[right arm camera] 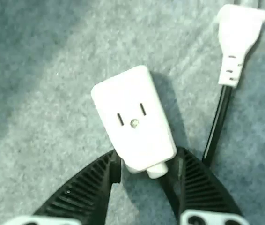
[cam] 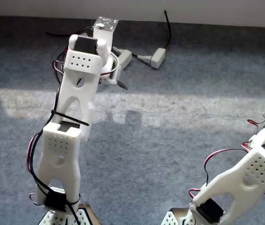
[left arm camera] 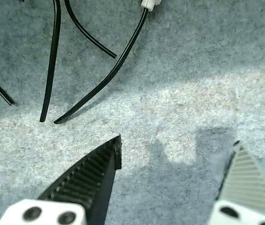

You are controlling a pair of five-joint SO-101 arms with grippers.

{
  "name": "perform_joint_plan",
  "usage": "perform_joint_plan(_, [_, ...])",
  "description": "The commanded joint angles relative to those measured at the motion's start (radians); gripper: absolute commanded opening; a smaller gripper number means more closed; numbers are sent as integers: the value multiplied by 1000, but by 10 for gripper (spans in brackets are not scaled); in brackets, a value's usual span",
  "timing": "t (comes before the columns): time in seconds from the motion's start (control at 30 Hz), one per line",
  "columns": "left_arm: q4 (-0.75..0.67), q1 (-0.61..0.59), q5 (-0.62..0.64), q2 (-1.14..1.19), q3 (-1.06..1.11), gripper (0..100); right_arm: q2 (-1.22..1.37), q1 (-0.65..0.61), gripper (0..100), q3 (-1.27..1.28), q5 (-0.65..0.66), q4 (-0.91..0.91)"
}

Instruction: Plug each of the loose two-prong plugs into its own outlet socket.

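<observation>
Right claw [right arm camera: 147, 158]: opening at the cord end of outlet socket [right arm camera: 132, 115], slots facing up. Two-prong plug [right arm camera: 239, 33]: on desk [right arm camera: 34, 93], just beside the socket, long axes roughly parallel. Left claw [left arm camera: 178, 142]: released, above bare desk.

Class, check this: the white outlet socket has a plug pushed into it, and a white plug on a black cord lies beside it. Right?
No. The right wrist view shows the outlet socket empty, nothing plugged in. The white plug on its black cord does lie beside it.
</observation>
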Motion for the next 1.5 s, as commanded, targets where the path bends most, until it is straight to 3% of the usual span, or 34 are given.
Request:
perform_joint_plan(0.0, [2, 8, 38, -64, 16, 348, 114, 30, 187, -321, 11, 38])
perform_joint_plan(0.3, [-54, 12, 44, -64, 125, 348, 478, 18, 183, -878, 109, 177])
perform_joint_plan(0.43, [-114, 12, 127, -64, 214, 348, 570, 18, 182, -1066, 157, 259])
perform_joint_plan(0.63, [-232, 7, 209, -64, 403, 348, 616, -4, 16, -1276, 173, 397])
perform_joint_plan(1.03, [-571, -44, 256, -71, 707, 348, 559, -193, 6, -1320, 166, 754])
perform_joint_plan(1.13, [-585, -73, 258, -73, 708, 348, 515, -274, 6, -1320, 164, 835])
perform_joint_plan(1.3, [-586, -76, 258, -73, 708, 348, 486, -355, 6, -1317, 57, 835])
perform_joint_plan(1.47, [-588, -76, 258, -73, 708, 348, 486, -479, 6, -1316, 48, 835])
